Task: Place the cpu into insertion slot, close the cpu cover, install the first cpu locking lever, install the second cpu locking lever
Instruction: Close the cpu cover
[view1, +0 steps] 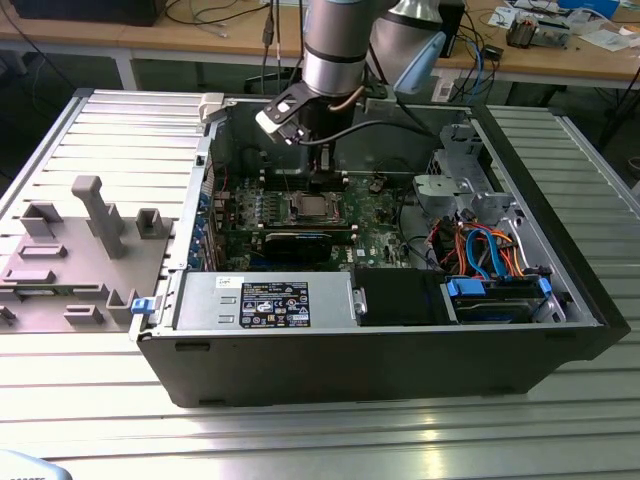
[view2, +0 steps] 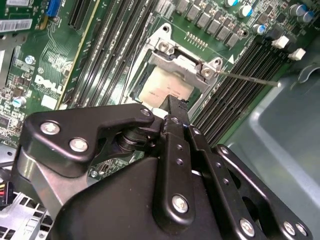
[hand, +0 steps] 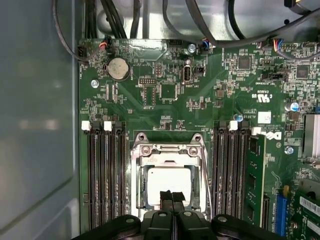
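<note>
In the exterior view the arm (view1: 335, 50) reaches straight down into the open computer case (view1: 560, 330) on the table (view1: 300, 440). Its gripper (view1: 318, 188) is just above the socket (view1: 309, 207).

In the second wrist view the cpu (view2: 166, 87) lies in the socket with the cover (view2: 174, 60) lowered over it. One lever (view2: 250, 79) juts away from the socket, seemingly unlatched.

In the first wrist view the gripper (hand: 172, 196), fingers together and empty, sits at the socket's edge over the cpu (hand: 169, 181). I cannot tell whether it touches. Locking the levers seems left to do.
</note>
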